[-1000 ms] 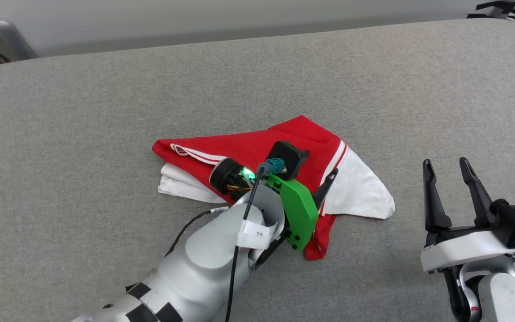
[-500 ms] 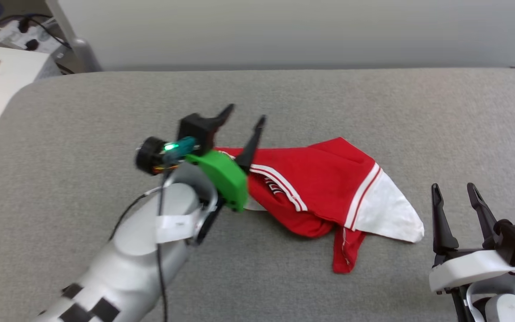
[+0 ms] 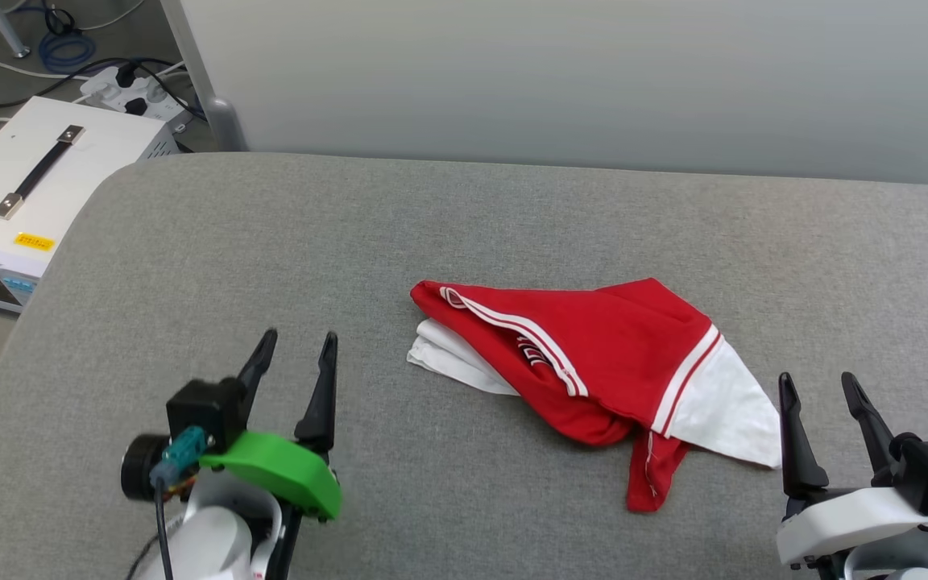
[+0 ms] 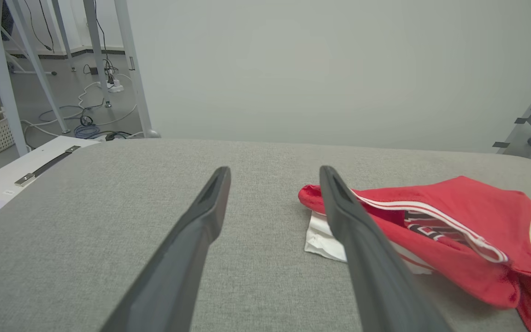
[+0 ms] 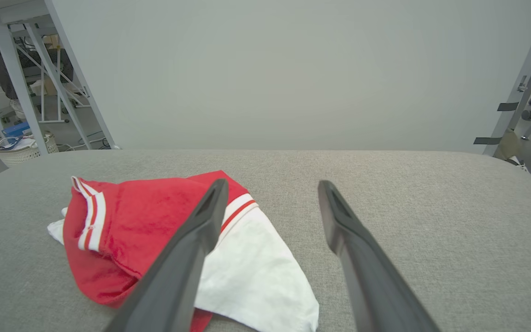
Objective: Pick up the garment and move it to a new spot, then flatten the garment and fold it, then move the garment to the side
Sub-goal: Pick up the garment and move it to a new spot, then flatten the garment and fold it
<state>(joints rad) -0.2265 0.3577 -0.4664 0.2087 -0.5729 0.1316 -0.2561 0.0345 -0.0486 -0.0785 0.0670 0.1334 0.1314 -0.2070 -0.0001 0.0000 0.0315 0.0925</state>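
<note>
A grey fabric-covered table (image 3: pixel 512 225) spans nearly the whole head view, with a pale grey panel (image 3: pixel 561 72) standing along its far edge. The garment (image 3: pixel 593 346) lies crumpled in a loose heap on the table, a little right of centre: mostly red, one white sleeve with red-and-white striped trim spread out flat towards the right, a second white fold tucked beneath the left end, and a sliver of dark print showing in a crease. Beyond the table's left corner, a white case (image 3: pixel 37 185) with a dark strap handle sits on the floor. The left gripper (image 3: pixel 300 337) hovers over bare table near the front left, well apart from the garment, its two dark fingers spread and holding nothing. The right gripper (image 3: pixel 818 379) sits at the lower right, just beside the white sleeve's tip, its fingers likewise parted and empty. A white power strip (image 3: pixel 122 84) and loose cables lie on the floor behind the case.
</note>
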